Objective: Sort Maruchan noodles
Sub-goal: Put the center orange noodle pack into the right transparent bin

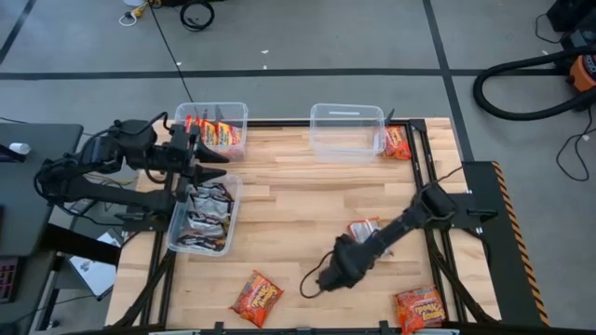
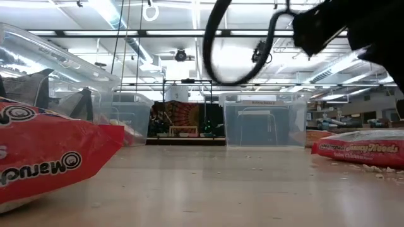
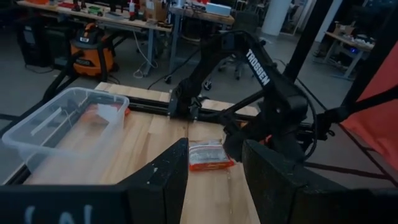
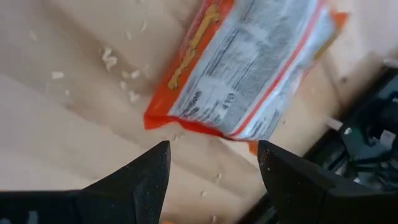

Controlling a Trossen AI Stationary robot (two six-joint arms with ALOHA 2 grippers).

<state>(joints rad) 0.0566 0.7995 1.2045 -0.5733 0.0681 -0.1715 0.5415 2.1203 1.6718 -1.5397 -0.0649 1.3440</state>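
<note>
Orange-red noodle packets lie flat on the wooden table: one near the front edge (image 1: 256, 298), one at the front right (image 1: 419, 309), one partly under my right arm (image 1: 363, 228), one at the far right (image 1: 398, 141). My right gripper (image 1: 312, 284) is open and empty, low over the table; in its wrist view (image 4: 213, 168) a packet (image 4: 249, 68) lies back side up just beyond the fingers. My left gripper (image 1: 216, 160) is open and empty, up in the air between the two left bins; it also shows in its wrist view (image 3: 214, 168).
The far left bin (image 1: 233, 107) holds orange-red packets (image 1: 216, 133). The near left bin (image 1: 233, 200) holds silver-black packets (image 1: 207, 212). A clear bin (image 1: 346, 110) stands at the far middle. Bare wood lies in the table's middle. Crumbs (image 4: 115, 59) lie near my right gripper.
</note>
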